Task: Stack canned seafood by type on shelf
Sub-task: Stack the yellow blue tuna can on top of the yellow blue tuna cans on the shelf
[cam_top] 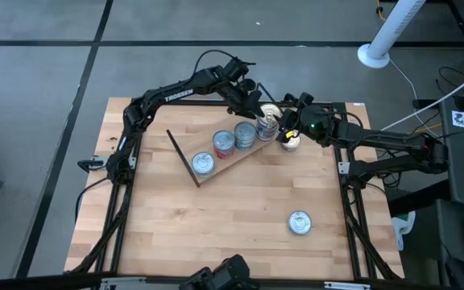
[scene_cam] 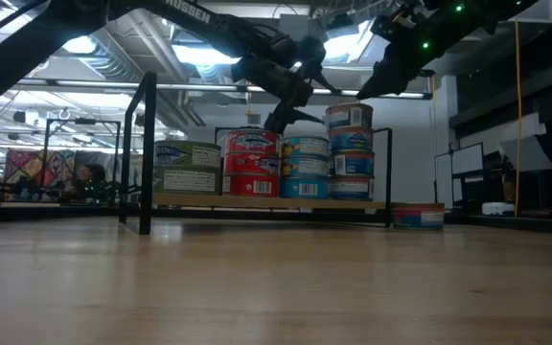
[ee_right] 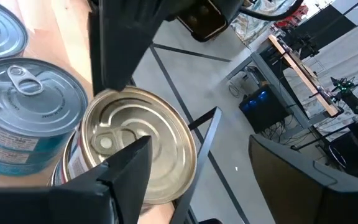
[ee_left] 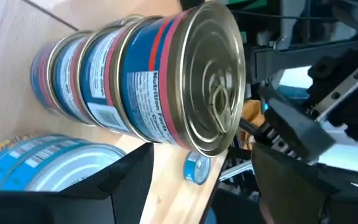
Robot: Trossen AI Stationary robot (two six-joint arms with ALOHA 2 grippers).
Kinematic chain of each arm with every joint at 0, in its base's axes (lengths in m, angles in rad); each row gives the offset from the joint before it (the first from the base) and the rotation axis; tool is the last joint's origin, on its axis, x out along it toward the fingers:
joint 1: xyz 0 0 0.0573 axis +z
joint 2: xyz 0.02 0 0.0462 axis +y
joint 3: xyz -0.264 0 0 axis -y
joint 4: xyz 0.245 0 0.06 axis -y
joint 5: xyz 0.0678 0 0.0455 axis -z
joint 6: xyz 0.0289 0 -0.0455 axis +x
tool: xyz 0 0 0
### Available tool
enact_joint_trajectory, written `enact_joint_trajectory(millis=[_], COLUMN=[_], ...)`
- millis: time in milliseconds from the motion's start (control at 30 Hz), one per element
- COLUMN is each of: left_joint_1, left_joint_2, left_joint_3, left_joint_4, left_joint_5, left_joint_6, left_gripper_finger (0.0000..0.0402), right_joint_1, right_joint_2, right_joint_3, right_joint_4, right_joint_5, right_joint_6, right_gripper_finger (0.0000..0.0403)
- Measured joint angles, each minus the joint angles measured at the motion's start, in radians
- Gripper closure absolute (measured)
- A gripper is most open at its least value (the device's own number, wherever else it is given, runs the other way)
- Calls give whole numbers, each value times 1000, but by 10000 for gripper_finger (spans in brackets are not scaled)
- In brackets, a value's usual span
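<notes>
Shelf (cam_top: 216,171) carries four tin stacks; the tallest stack (scene_cam: 350,151) stands directly beneath both claws. Right claw (cam_top: 287,129) — open, empty — is nearer its gold lid (ee_right: 137,151); left claw (cam_top: 252,103) open, empty. One stray tin (cam_top: 299,222) lies well apart on the tabletop (cam_top: 240,217).

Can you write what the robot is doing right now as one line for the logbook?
stage: stacking tins | shelf: four stacks | tallest stack: both pincers beside its gold-lidded top tin | left pincer: open | right pincer: open | loose tin: on table
</notes>
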Motion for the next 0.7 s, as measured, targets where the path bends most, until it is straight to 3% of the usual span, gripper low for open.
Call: enact_joint_trajectory(millis=[367, 700], left_joint_1=[11, 27], left_joint_2=[-5, -10], left_joint_3=[53, 194], left_joint_4=[-9, -8], left_joint_5=[16, 46], left_joint_6=[169, 252], left_gripper_finger=[139, 139], right_joint_1=[0, 0], right_joint_2=[-159, -261], right_joint_3=[0, 0], right_joint_4=[-92, -246], right_joint_5=[0, -38], right_joint_6=[1, 91], right_gripper_finger=[137, 137])
